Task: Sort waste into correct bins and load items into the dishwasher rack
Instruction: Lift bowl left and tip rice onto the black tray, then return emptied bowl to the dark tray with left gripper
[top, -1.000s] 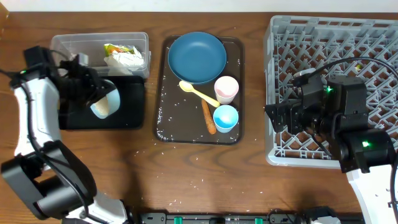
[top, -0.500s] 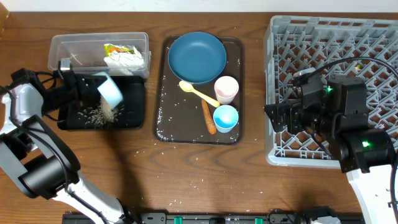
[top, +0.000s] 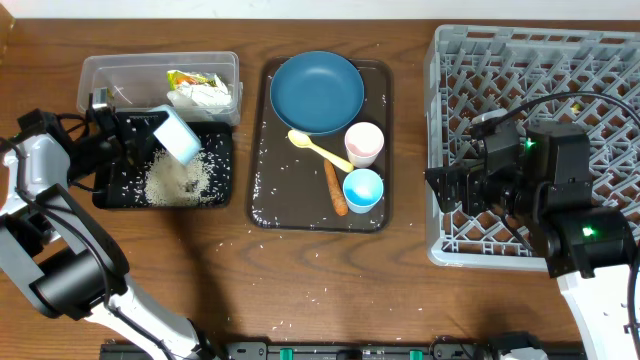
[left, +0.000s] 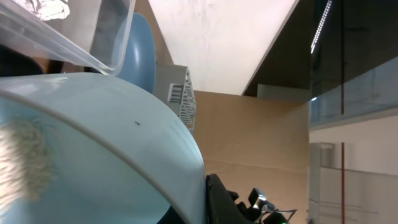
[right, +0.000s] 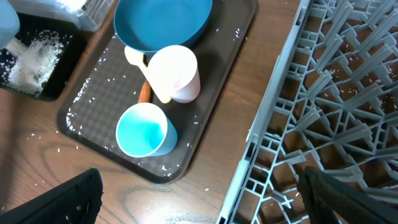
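Observation:
My left gripper (top: 155, 140) is shut on the rim of the pale blue bowl (top: 178, 135), which is tipped mouth-down over the black tray (top: 218, 192). A heap of white rice (top: 178, 180) lies in that tray. In the left wrist view the bowl (left: 93, 137) fills the frame beside one dark finger (left: 221, 199). The clear tub (top: 120, 70) holds the wrapper (top: 195, 80) and tissue (top: 207, 98). My right gripper (right: 205, 205) hangs open over the dishwasher rack's (top: 530, 60) left edge, holding nothing.
The brown serving tray (top: 265, 210) carries the dark blue plate (top: 316, 92), pink cup (top: 364, 143), light blue cup (top: 362, 189), yellow spoon (top: 318, 148) and carrot stick (top: 335, 190). Stray rice grains dot this tray and the wooden table.
The left gripper has tipped the bowl further over the black tray. Rice has poured out of it and the heap in the tray has grown. The right arm has not moved.

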